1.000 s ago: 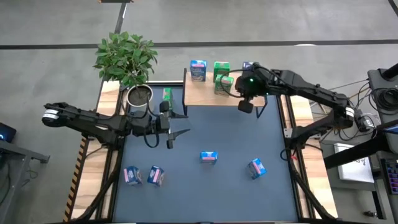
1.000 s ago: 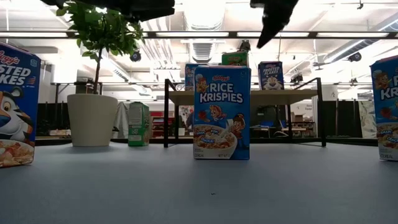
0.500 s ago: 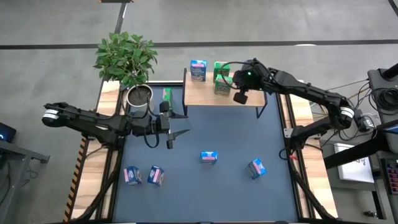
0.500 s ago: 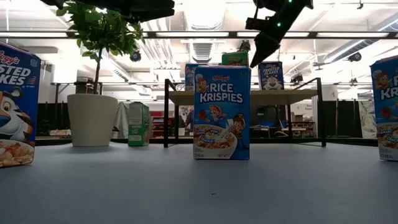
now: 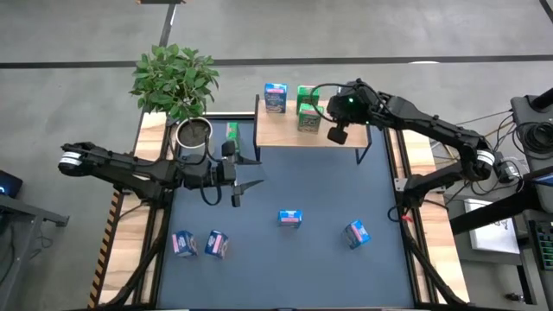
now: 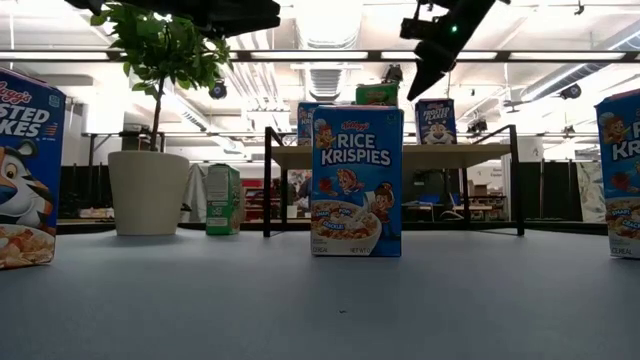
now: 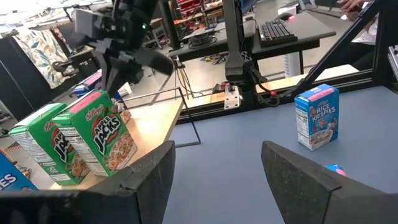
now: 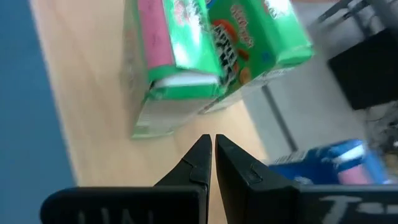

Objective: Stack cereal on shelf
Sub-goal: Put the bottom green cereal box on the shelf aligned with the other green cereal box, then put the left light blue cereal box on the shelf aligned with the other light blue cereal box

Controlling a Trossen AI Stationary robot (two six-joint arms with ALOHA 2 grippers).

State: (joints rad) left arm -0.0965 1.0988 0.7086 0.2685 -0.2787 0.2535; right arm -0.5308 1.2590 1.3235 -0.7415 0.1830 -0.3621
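Observation:
The shelf (image 5: 292, 134) is a light-wood platform at the table's far edge. On it stand a light blue cereal box (image 5: 276, 98) and two green ones (image 5: 307, 95) (image 5: 309, 119); the low view also shows a dark blue one (image 6: 435, 120). My right gripper (image 5: 326, 119) hovers shut over the shelf, just right of the green boxes (image 8: 186, 56) and touching none. My left gripper (image 5: 251, 171) hangs open over the blue mat (image 5: 328, 186), with nothing between its fingers (image 7: 155, 171). More cereal boxes (image 5: 290, 218) (image 5: 356, 232) (image 5: 183, 244) (image 5: 216, 244) sit on the mat.
A potted plant (image 5: 177, 86) stands at the far left, with a green box (image 5: 232, 131) upright beside its pot. In the low view a Rice Krispies box (image 6: 357, 180) stands in front of the shelf. Monitors and cables lie beyond the table's right edge.
My right gripper has moved toward the table's far edge and a little left over the shelf, nearer to the green boxes. It has tipped from steeply down to a shallower slant and stays shut. No box has moved.

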